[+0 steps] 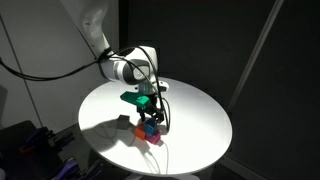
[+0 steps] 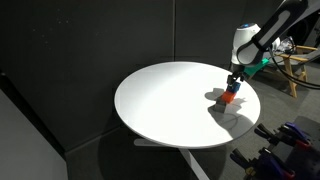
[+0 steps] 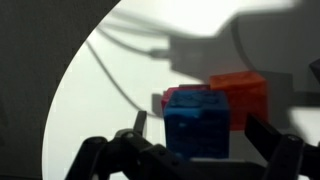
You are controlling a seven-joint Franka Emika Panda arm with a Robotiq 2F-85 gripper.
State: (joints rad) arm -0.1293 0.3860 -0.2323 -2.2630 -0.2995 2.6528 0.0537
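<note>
A blue cube (image 3: 198, 125) sits on top of a pink cube (image 3: 178, 97), and an orange cube (image 3: 245, 95) stands right beside them on the white round table (image 3: 70, 110). My gripper (image 3: 203, 132) is open and straddles the blue cube; its fingers (image 3: 140, 128) stand off each side with a visible gap. In both exterior views the gripper (image 1: 150, 108) (image 2: 233, 84) hangs straight down over the small cluster of cubes (image 1: 150, 129) (image 2: 230, 97). The cubes lie near the table's edge (image 2: 245, 115).
Black and pale grey walls surround the table (image 1: 205, 110). Dark equipment (image 1: 30, 140) stands below the table's rim in an exterior view, and wooden furniture (image 2: 297, 62) stands behind the arm. Shadows of cables (image 3: 110, 70) fall across the tabletop.
</note>
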